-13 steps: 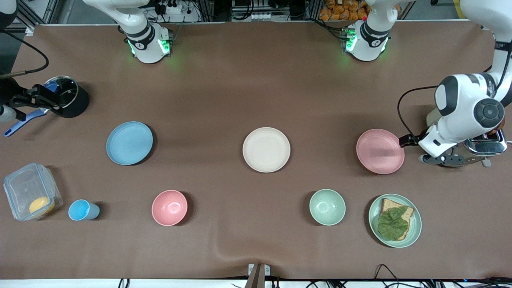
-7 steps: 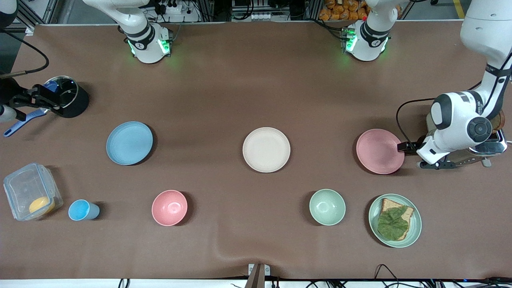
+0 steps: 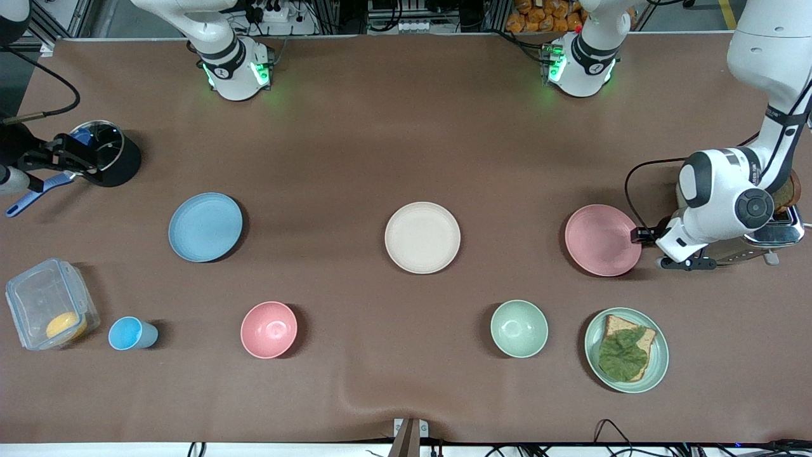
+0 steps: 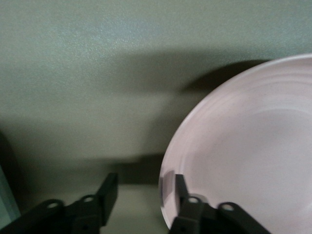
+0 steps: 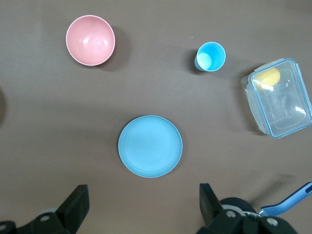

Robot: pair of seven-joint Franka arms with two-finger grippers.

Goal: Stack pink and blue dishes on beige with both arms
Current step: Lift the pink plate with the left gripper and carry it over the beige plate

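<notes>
The left gripper (image 4: pixel 141 195) straddles the pink plate's (image 3: pixel 601 240) rim, fingers part-closed but not clamped, beige plate (image 3: pixel 422 237) well off toward mid-surface; the right gripper (image 5: pixel 141 207) waits open over the blue plate (image 5: pixel 150 146).

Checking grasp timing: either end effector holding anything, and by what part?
Left end effector straddles the pink plate rim; grip not confirmed. Right end effector open, holding nothing.

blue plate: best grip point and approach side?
Pinch the blue plate by its shallow raised rim, one finger inside and one under the lip, since it lies flat with no handle. Probably come from the right arm's end, where the open right tool hangs above it.
</notes>
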